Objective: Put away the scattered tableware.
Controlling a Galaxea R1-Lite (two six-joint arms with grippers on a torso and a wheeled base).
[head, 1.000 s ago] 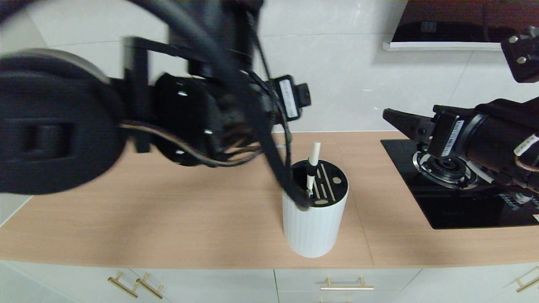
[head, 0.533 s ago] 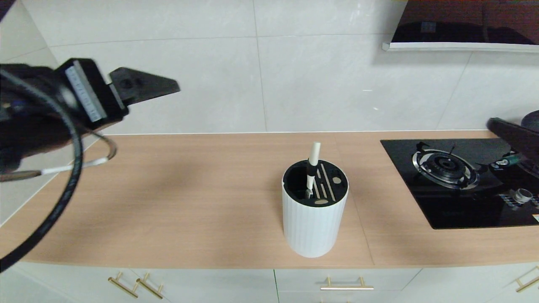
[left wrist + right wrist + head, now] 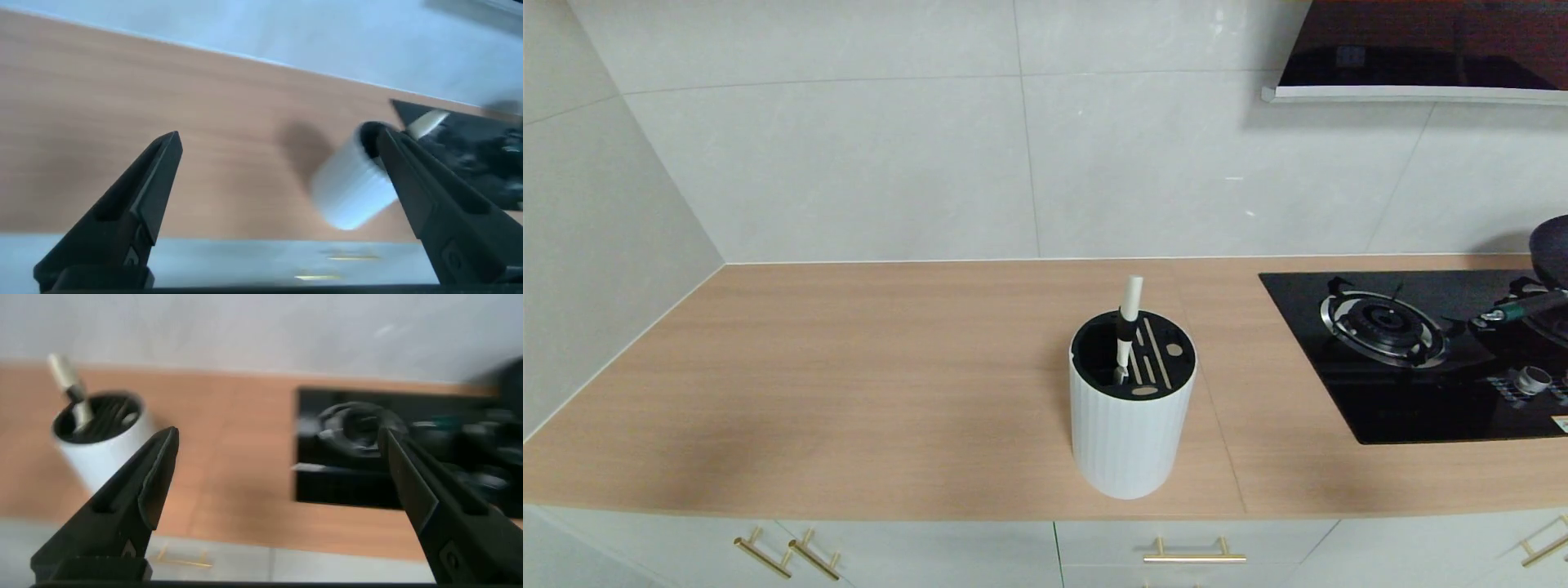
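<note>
Utensil [image 3: 1128, 314], white-handled, standing in the slotted white holder [image 3: 1131, 441] on the tabletop [image 3: 849, 367]; left hand [image 3: 276, 137] and right hand [image 3: 277, 436] both spread open, empty, well apart from the holder; storing judged done, so any retreat should avoid tipping the holder.

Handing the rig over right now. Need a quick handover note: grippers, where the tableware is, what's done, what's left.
Left gripper: fingers open, empty, apart from the holder.
Right gripper: fingers open, empty, apart from the holder.
Things: the white-handled utensil stands handle up in the white holder, which sits on the counter beside the hob.
Done: that utensil is stowed.
Left: likely nothing; check beyond these views before closing out.
</note>
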